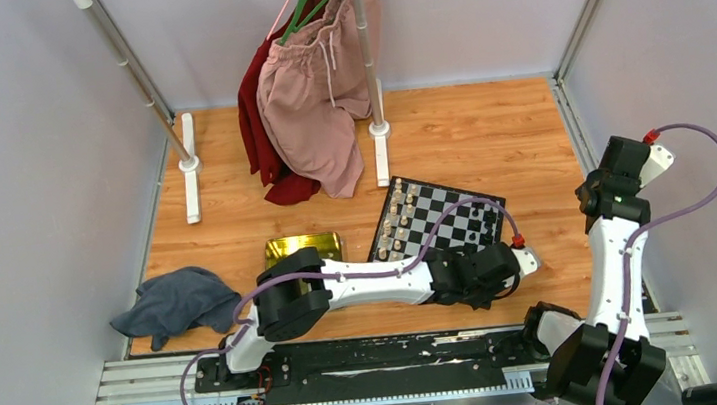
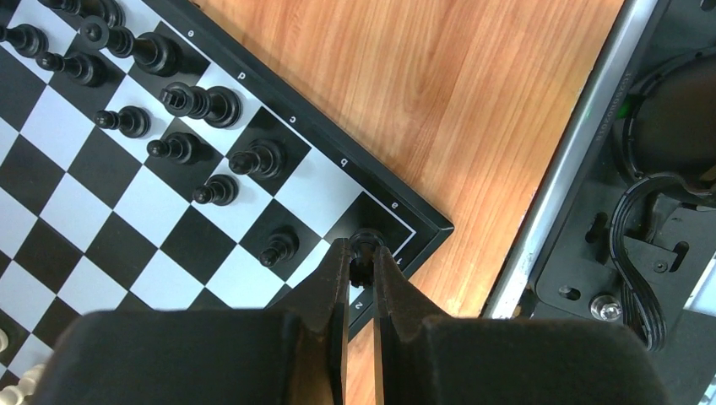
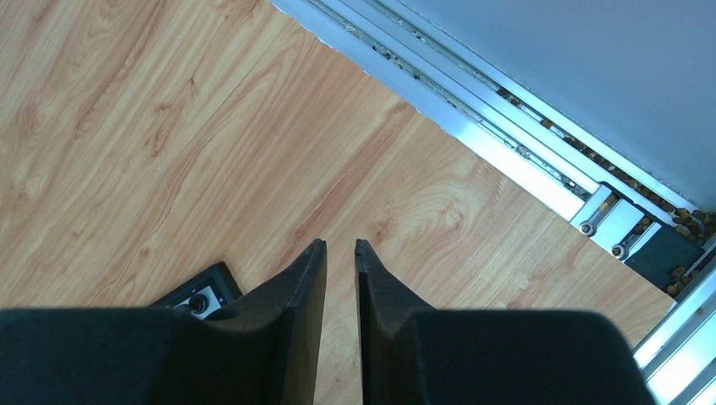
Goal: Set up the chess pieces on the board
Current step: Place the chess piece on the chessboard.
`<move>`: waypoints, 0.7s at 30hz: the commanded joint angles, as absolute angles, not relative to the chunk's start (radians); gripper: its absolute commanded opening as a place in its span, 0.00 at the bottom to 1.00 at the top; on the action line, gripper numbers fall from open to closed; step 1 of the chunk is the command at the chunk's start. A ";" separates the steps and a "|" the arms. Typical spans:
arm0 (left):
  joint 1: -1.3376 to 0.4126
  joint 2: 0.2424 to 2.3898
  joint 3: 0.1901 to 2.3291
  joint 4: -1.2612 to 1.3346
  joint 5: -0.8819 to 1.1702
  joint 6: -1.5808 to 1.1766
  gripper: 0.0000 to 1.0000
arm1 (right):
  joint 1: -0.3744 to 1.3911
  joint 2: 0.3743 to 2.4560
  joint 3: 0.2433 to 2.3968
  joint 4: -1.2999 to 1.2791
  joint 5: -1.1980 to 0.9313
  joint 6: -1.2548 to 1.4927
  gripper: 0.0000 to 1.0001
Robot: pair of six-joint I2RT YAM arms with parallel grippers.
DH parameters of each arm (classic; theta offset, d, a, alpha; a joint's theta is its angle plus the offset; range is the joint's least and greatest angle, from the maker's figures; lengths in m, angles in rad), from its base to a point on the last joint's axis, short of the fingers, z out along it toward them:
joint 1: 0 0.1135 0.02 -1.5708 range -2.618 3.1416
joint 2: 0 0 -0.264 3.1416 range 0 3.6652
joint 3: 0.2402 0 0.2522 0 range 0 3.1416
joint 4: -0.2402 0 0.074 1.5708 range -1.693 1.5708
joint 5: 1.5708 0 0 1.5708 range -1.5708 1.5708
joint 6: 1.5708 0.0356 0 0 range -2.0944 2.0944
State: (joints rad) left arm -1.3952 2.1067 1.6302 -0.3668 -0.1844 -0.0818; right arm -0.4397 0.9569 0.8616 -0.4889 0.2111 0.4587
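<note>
Closest in, by the near rail: left gripper (image 2: 360,253), black fingers (image 2: 325,291) pinched narrow on one tiny black chess piece (image 2: 366,243). Holds it at the very corner square of the flat chessboard with black and light grey checks and a thin dark border (image 2: 169,278). Touching the square or just above it: cannot tell. Could tip over or roll off onto the orange-brown wooden table (image 2: 439,101) if let go too soon or off the middle, with the edge so close. One square in, just beside: a small black pawn (image 2: 279,247). Could get knocked flat by fingers opened too wide or pulled away sideways. Further in: more little black pieces (image 2: 203,103), standing in two rows. Over the chessboard, a thin purple cable (image 1: 465,201) from the same arm; could snag and drag pieces on the way out. At the other side of the chessboard: pale cream pieces (image 1: 399,220). Off to the right, well apart: right gripper (image 3: 340,246), fingers with a slim gap, holding nothing. Left of the chessboard, a shiny yellow-green tray (image 1: 304,245). At the very back, pink shorts (image 1: 318,96) hanging from a rack.
</note>
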 commanded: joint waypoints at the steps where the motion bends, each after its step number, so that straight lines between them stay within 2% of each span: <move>1: -1.389 2.134 1.634 -0.347 -0.175 -0.089 0.00 | -0.454 0.961 0.893 -0.486 0.200 0.470 0.24; 16: -1.378 2.155 1.631 -0.345 -0.179 -0.105 0.03 | -0.453 0.964 0.882 -0.482 0.181 0.471 0.23; 19: -1.376 2.158 1.631 -0.346 -0.179 -0.109 0.07 | -0.451 0.958 0.878 -0.482 0.180 0.468 0.23; 21: -1.376 2.158 1.631 -0.345 -0.178 -0.109 0.14 | -0.451 0.954 0.875 -0.482 0.179 0.468 0.23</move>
